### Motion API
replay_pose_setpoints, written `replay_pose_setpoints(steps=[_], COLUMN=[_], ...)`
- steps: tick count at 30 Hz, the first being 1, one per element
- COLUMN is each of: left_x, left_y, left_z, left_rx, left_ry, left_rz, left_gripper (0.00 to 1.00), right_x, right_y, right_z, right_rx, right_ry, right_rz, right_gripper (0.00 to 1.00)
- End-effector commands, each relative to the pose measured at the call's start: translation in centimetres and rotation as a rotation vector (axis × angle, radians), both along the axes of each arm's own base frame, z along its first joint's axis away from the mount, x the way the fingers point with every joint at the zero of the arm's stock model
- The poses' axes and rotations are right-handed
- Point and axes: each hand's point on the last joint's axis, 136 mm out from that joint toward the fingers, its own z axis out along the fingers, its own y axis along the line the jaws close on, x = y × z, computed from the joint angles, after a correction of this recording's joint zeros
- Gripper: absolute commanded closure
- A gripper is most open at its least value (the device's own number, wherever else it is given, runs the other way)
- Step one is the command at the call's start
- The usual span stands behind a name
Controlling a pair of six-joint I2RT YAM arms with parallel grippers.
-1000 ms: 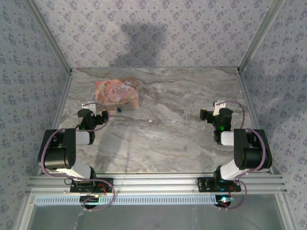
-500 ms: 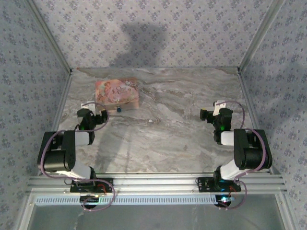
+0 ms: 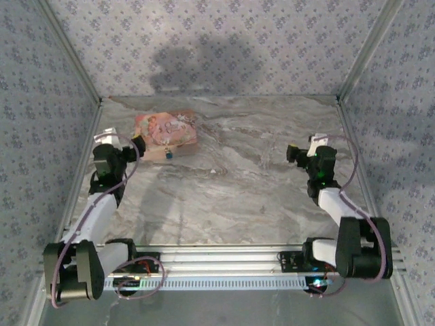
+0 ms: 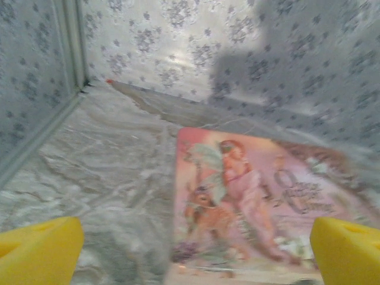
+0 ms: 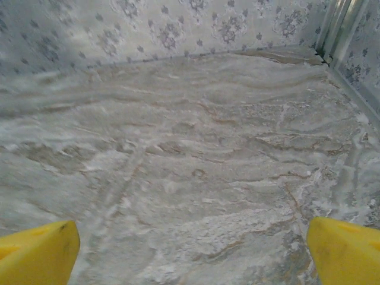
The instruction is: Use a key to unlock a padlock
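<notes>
Worktop (image 3: 238,197): marble-look, walled on 3 sides. Pink box (image 3: 166,132) lies flat at far left, nr the back wall. Padlock (image 3: 168,155), tiny & blue, sits at the box's near edge; touching or just beside it, can't tell. Small pale speck (image 3: 216,171) nr mid worktop, poss the key, too small to say.

Step in hand, as I judge it: reaching in, nothing grasped yet. To do it well, my L side should come down on the lock body w/o shoving the box & pin it so the keyhole faces the R side. R side must find the key first & take it by the head so the blade sticks out straight. Go slow, since a lock this small will prob skid.

Pose: L arm stretched fwd along the left wall, left end effector (image 3: 138,146) released & aimed at the box. In the wrist view the box lid sits between my yellow pads (image 4: 35,249). R arm reaches fwd on the right; right end effector (image 3: 291,153) also released, over bare worktop, well apart from the lock.
</notes>
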Motion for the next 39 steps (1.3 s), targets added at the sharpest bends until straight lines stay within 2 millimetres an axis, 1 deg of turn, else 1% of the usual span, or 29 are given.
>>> replay_pose_setpoints(steps=[1,3,5,7,9,12,14,18,19,20,21,25,26,29,33,39], left_x=[-0.9,-1.0,-1.1,-1.2,-1.2,-1.1,-0.9,-0.3,-0.2,0.0,0.1,0.2,0.2,0.1,0.2,0.2], left_y=[-2.6,-4.5,-6.6,-9.0,-11.4,-15.1,-17.3,-20.8,-21.3,-21.8,-22.1,-22.8,-22.8,-22.7,-22.7,-22.5], left_z=[-0.6,-0.5,-0.5,-0.6,-0.6,-0.6,-0.3,-0.4,-0.3,-0.3,-0.4,-0.8,-0.8,-1.0,-1.1,-0.9], left_rx=[-0.223,-0.287,-0.326,-0.347,-0.358,-0.37,-0.371,-0.353,-0.354,-0.354,-0.355,-0.355,-0.354,-0.351,-0.348,-0.347], left_ry=[0.109,0.13,0.145,0.163,0.175,0.192,0.196,0.216,0.216,0.217,0.218,0.228,0.23,0.234,0.235,0.231], left_rz=[-0.058,-0.1,-0.154,-0.209,-0.264,-0.347,-0.401,-0.486,-0.496,-0.508,-0.514,-0.525,-0.525,-0.521,-0.517,-0.512], left_gripper=[0.02,0.02,0.02,0.02,0.02,0.02,0.02,0.02,0.02,0.02,0.02,0.02,0.02,0.02,0.02,0.02], right_x=[-1.6,-2.9,-4.4,-6.3,-8.5,-11.6,-13.5,-16.4,-16.8,-17.7,-18.2,-19.6,-19.2,-19.3,-18.9,-18.5], right_y=[2.2,4.2,6.2,7.7,9.2,10.8,11.3,12.4,12.7,12.6,12.8,13.6,14.1,14.4,15.1,15.1], right_z=[0.8,0.9,0.4,-0.8,-2.5,-5.0,-6.4,-8.5,-8.8,-9.6,-10.1,-12.1,-12.2,-12.8,-13.0,-13.3], right_rx=[0.154,0.211,0.242,0.258,0.279,0.307,0.316,0.279,0.266,0.244,0.234,0.231,0.231,0.201,0.163,0.108], right_ry=[0.099,0.16,0.235,0.332,0.449,0.606,0.694,0.821,0.834,0.876,0.898,0.983,0.973,0.992,0.998,1.006], right_rz=[-0.005,0.032,0.07,0.094,0.126,0.161,0.163,0.182,0.188,0.182,0.184,0.184,0.2,0.181,0.194,0.181], right_gripper=[0.0,0.04,0.07,0.1,0.14,0.17,0.2,0.27,0.28,0.29,0.31,0.39,0.41,0.44,0.49,0.56])
